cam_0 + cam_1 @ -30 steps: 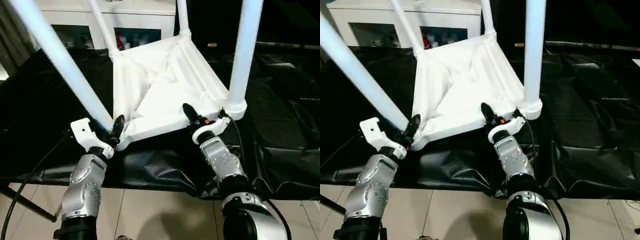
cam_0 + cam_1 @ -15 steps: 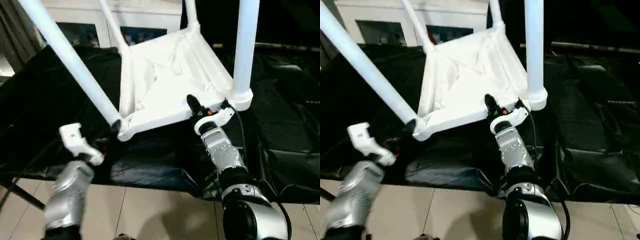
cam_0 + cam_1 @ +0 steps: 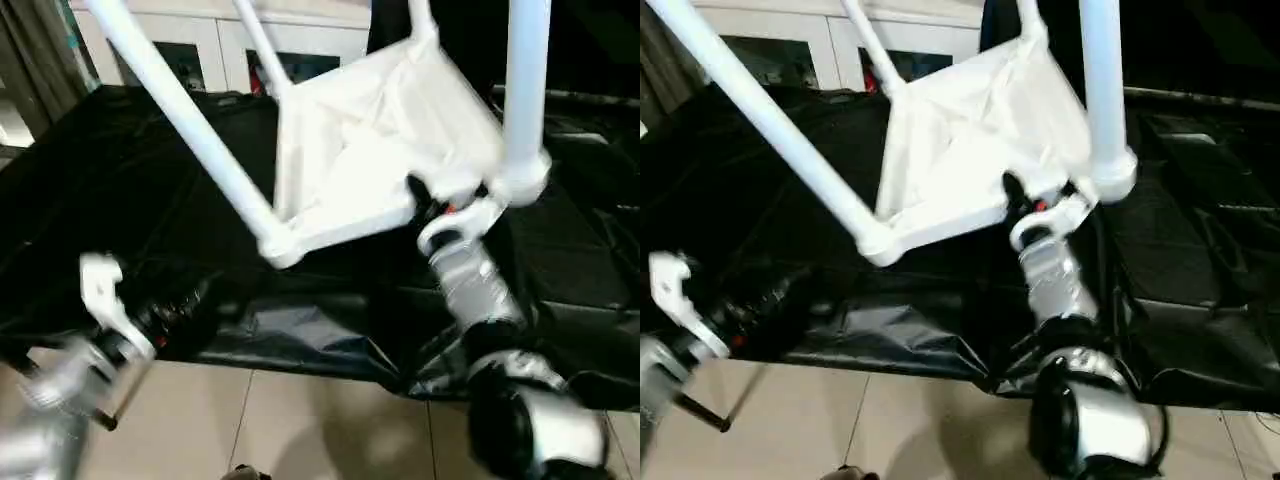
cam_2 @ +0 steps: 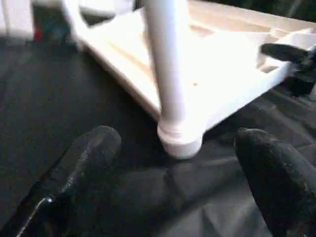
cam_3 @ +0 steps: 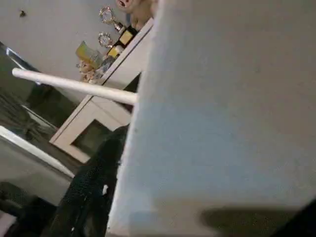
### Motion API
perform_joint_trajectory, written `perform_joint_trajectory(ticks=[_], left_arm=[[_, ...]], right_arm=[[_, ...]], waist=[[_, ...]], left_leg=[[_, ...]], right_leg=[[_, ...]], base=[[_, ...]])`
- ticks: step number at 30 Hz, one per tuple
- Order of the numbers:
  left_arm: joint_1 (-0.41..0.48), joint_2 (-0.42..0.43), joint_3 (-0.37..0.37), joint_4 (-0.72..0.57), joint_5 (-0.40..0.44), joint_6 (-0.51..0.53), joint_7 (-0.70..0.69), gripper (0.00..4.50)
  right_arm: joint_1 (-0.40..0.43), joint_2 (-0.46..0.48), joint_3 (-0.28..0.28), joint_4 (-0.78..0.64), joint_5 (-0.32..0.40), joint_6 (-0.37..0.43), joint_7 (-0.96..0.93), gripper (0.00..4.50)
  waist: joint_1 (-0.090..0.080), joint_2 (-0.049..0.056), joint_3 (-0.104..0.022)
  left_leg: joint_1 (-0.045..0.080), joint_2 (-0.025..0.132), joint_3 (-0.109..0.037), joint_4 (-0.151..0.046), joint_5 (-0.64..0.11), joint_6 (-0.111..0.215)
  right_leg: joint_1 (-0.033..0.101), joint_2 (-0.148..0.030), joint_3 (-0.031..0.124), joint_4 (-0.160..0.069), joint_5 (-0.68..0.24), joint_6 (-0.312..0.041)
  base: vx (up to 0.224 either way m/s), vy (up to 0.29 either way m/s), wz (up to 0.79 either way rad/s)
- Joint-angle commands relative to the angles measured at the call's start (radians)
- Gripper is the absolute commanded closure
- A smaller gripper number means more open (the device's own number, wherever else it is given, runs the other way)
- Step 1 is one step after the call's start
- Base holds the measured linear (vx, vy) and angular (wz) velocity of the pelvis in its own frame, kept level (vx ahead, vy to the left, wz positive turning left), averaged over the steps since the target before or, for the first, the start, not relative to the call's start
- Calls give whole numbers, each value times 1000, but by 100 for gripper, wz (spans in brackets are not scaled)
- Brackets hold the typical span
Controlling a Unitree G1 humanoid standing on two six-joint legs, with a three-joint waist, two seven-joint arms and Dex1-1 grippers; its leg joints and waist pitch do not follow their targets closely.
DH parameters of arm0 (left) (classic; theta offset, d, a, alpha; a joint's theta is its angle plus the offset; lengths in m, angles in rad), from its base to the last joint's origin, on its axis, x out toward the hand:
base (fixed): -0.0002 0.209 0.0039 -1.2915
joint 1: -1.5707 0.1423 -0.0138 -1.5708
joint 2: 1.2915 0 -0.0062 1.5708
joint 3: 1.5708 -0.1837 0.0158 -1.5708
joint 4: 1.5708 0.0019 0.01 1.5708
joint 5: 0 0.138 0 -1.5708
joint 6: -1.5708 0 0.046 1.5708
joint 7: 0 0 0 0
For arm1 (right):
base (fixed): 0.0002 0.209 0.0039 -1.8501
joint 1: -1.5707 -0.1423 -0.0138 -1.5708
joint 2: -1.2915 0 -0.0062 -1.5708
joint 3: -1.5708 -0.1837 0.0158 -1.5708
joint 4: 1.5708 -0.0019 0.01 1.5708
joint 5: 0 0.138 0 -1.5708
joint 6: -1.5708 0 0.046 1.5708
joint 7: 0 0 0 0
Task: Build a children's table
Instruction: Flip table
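Four white legs [image 3: 190, 130] stand up from the children's table [image 3: 375, 150], which lies upside down on a surface draped in black sheeting [image 3: 130, 180]. The table sits toward that surface's near edge, one corner socket [image 3: 280, 245] pointing at the near-left side and another [image 3: 522, 185] at the near-right. The ribbed underside faces up.

The right gripper [image 3: 425, 200] is at the table's near rim, between those two corners, one black finger [image 3: 1012, 190] lying on top of the rim. In the right wrist view the white plastic sits right against that gripper's fingers, so it appears to pinch the rim.

The left gripper [image 4: 173, 177] hovers over the near-left part of the draped surface, well apart from the table. Its two black fingers [image 4: 84, 163] are spread wide with nothing between them; in the left wrist view they frame the near-left corner socket and its leg without touching either.

A white cabinet [image 3: 220, 35] with glass doors stands beyond the far edge. Pale floor tiles [image 3: 300, 420] show below the near edge.
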Motion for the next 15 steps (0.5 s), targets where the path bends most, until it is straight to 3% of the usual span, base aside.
perform_joint_trajectory(ticks=[1,4,5,8,15], left_arm=[[-37,26,-28,-42,3,-1,-31,14],[-77,53,-62,-98,11,17,-51,14],[-86,56,-68,-109,10,21,-49,14],[-127,66,-89,-150,5,44,-45,14],[-200,87,-153,-156,105,-2,-32,14]], right_arm=[[-3,-56,47,-49,-117,-54,-34,241],[5,-87,91,-85,-190,-57,-67,241],[5,-93,101,-92,-201,-56,-70,241],[3,-113,131,-123,-236,-51,-89,241],[-5,-145,196,-175,-319,-49,-120,241]], waist=[[-9,1,-64],[-8,-1,-66],[-8,-5,-67],[-8,-6,-68],[-12,-5,-70]], left_leg=[[44,32,-7,-75,-190,-32],[41,31,-9,-75,-181,-38],[42,31,-7,-74,-171,-39],[40,28,-7,-71,-154,-43],[33,24,-9,-67,-128,-48]], right_leg=[[16,-32,31,-67,-107,-186],[18,-30,30,-64,-90,-176],[18,-28,30,-62,-77,-174],[20,-27,30,-60,-64,-168],[26,-25,30,-60,-47,-147]], base=[[0,0,0],[0,0,0],[0,0,0],[0,0,0],[0,0,0]])
